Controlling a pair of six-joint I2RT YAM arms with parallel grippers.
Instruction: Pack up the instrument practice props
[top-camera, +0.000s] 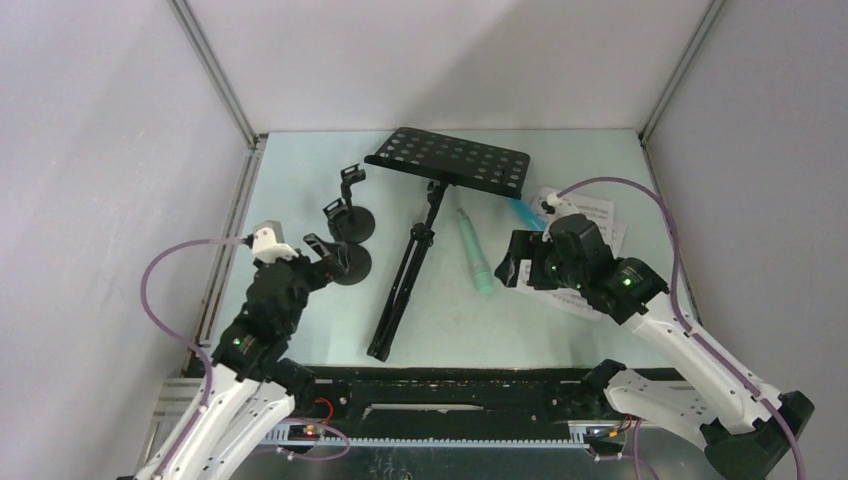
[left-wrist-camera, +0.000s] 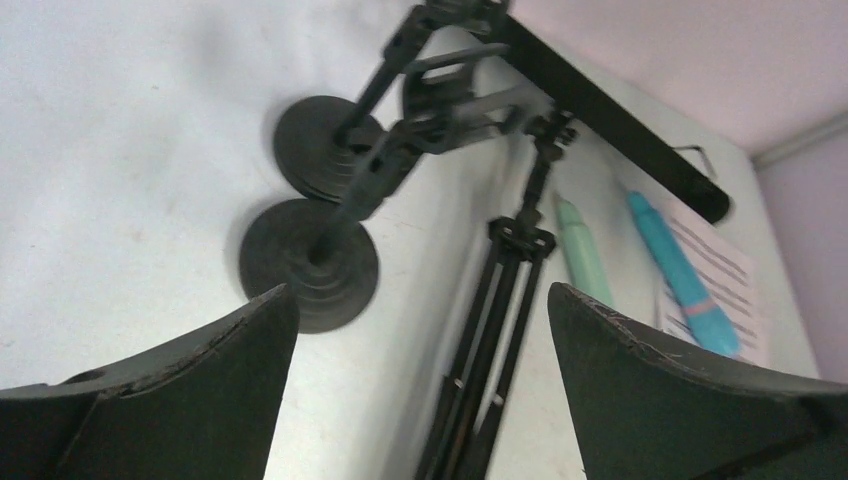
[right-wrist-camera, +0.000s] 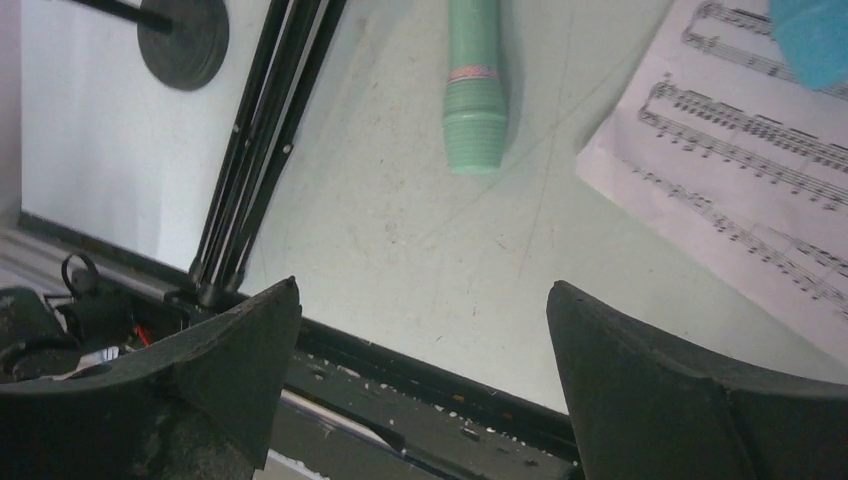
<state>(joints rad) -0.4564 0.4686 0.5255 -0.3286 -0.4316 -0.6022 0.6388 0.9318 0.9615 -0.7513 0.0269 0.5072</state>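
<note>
The left hand (top-camera: 320, 255) is hovering at the near left of the surface (top-camera: 300, 170) with its fingers spread wide and nothing between them, pointing at the two mic holders (top-camera: 350, 262). These are sitting on their round bases just beside each other, one slightly farther than the other. To their right the black music rack (top-camera: 450, 160) is lying with its perforated desk at the far side and its folded tripod legs running toward the near edge. The mint-green microphone (top-camera: 472, 250) is lying right of those legs, apart from them. The right hand (top-camera: 515, 262) is hanging over the bare surface just right of that microphone's near end, its fingers also wide apart and gripping nothing. Beyond it the blue microphone (left-wrist-camera: 680, 270) is resting on the sheet-music pages (top-camera: 592, 212) at the far right.
</note>
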